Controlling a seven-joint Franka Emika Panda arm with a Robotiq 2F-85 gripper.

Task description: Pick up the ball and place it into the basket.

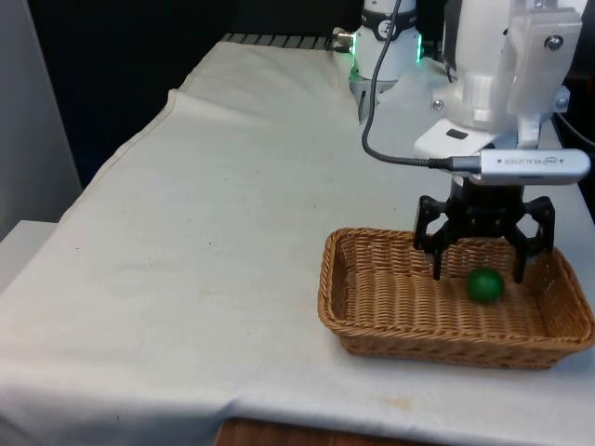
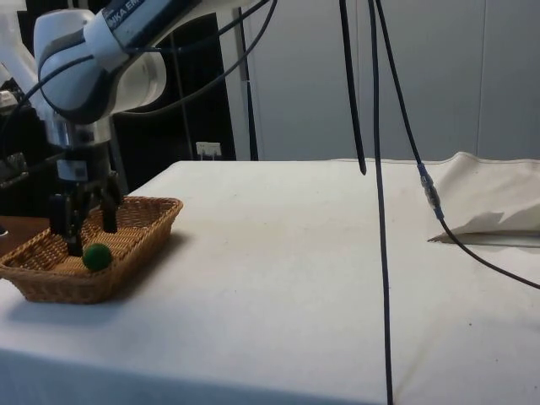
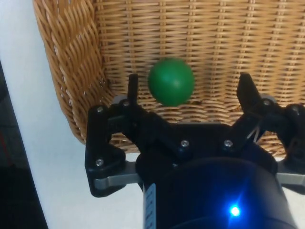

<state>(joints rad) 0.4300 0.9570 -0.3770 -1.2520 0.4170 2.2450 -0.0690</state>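
Basket [image 1: 372, 307] sits at the front view's right on the surface [image 1: 186, 260]. Green ball [image 1: 484, 284] lies inside it, free of my claw [image 1: 482, 269], whose fingers are spread wide above. Release looks done; best to lift straight up, clear of the wicker rim. Legible writing: "REALSENSE" on my wrist camera.

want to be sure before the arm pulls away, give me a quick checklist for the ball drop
1. Green ball inside the wicker basket: ok.
2. End effector open, fingers apart from the ball: ok.
3. Ball at rest on the basket floor: cannot tell.
4. Basket flat on the white cloth, fully on the table: ok.
5. Fingers free of the basket wall for a straight lift: ok.
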